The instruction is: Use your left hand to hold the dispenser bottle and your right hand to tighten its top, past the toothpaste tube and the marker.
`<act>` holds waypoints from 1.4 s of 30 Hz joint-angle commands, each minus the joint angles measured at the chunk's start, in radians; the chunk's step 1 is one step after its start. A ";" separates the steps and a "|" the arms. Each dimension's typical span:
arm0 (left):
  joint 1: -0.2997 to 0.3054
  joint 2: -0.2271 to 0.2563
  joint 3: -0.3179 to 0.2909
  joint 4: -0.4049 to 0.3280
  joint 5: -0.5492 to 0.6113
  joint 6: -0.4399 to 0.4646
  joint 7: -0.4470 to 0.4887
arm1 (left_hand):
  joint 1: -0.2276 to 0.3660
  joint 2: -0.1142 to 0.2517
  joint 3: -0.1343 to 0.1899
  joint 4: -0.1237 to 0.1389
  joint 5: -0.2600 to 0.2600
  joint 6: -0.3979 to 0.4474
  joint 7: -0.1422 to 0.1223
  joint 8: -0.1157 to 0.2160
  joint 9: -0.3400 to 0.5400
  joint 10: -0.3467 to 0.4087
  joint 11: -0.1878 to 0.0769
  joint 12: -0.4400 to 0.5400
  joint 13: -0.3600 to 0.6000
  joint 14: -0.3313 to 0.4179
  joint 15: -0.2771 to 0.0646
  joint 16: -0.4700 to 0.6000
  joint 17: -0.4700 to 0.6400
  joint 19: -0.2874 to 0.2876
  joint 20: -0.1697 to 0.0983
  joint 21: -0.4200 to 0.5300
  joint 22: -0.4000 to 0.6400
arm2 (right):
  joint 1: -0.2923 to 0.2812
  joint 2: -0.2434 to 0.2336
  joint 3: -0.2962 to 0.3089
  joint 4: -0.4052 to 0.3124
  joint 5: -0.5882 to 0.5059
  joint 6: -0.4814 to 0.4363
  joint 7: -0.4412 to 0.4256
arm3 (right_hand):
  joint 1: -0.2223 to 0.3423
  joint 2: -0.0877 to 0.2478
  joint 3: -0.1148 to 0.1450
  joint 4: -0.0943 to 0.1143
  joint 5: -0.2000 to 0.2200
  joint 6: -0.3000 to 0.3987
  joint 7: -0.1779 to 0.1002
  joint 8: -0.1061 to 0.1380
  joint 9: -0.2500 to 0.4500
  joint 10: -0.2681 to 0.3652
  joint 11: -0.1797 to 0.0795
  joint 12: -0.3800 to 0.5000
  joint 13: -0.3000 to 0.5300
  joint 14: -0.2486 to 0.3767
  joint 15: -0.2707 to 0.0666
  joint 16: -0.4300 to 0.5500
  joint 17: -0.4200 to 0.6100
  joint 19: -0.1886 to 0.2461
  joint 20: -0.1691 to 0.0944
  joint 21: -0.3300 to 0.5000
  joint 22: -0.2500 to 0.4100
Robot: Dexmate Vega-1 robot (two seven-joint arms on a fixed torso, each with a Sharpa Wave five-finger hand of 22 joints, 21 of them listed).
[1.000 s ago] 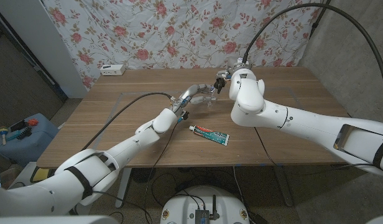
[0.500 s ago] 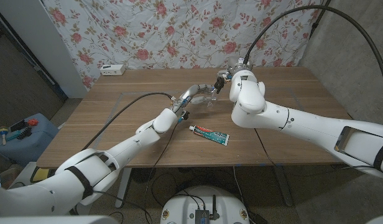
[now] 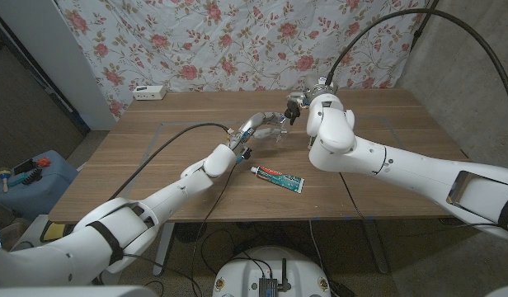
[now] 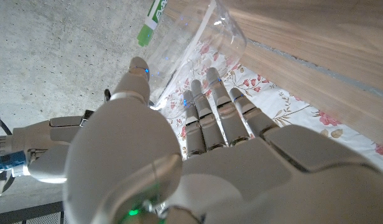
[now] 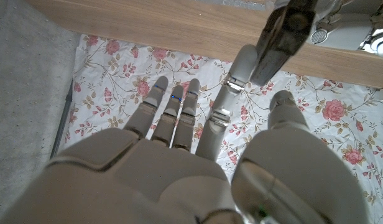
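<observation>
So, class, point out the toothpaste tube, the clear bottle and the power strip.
toothpaste tube (image 3: 279, 177), head view, middle of its body
clear bottle (image 4: 198, 46), left wrist view, its transparent wall
power strip (image 3: 149, 92), head view, its top face

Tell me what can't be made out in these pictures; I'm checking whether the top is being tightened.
- Dispenser bottle, head view: too small, and the left hand covers it; its top can be seen.
- Right hand, head view: mostly hidden behind its own forearm; contact with the top unclear.
- Bottle, left wrist view: clear body cut off by the edge.
- Marker, left wrist view: green end only.
</observation>
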 commanded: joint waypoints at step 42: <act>-0.076 -0.068 0.028 0.203 -0.012 -0.147 0.023 | -0.014 0.024 0.058 0.043 0.007 0.082 -0.029 0.003 0.004 0.026 -0.008 -0.002 0.005 0.027 -0.102 0.006 0.003 0.001 -0.086 0.000 0.002 | -0.102 -0.237 0.217 -0.152 0.012 0.330 0.140 | 0.042 0.036 0.016 -0.058 0.007 -0.525 -0.049 -0.255 0.036 -0.298 0.000 -0.030 0.012 -0.186 0.036 -0.043 -0.005 -0.126 0.037 -0.005 0.002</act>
